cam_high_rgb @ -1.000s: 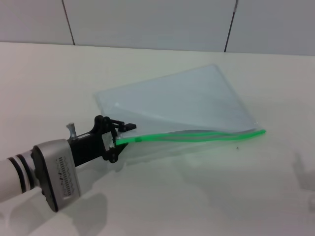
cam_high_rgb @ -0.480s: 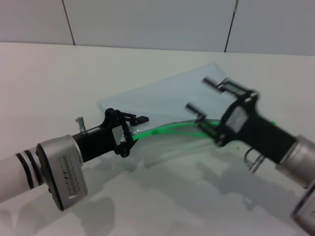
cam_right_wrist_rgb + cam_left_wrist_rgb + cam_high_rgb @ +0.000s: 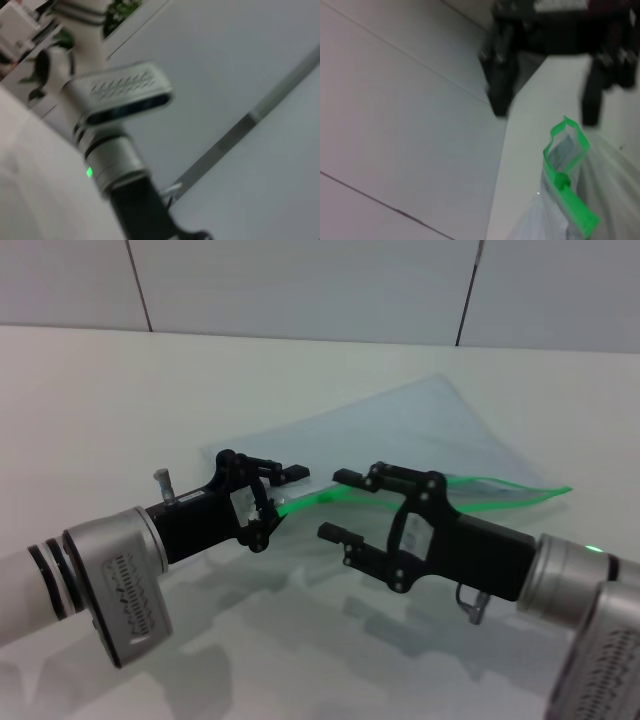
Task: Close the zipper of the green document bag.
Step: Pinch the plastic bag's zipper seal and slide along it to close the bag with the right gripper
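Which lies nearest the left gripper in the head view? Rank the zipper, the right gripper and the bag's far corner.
1. The zipper: its near end sits in the left gripper.
2. The right gripper: open, just to the right along the strip.
3. The far corner of the bag: back right, toward the wall.

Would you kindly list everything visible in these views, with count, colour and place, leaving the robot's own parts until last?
green document bag: one, translucent pale blue-grey, lying on the table with its near edge lifted.
zipper: one, bright green, along the bag's near edge, running from the left gripper towards the right.
table: one, white, under everything.
wall panels: pale grey, behind the table.
left gripper: one, black, shut on the zipper's left end.
right gripper: one, black, open, facing the left gripper just beside the strip.
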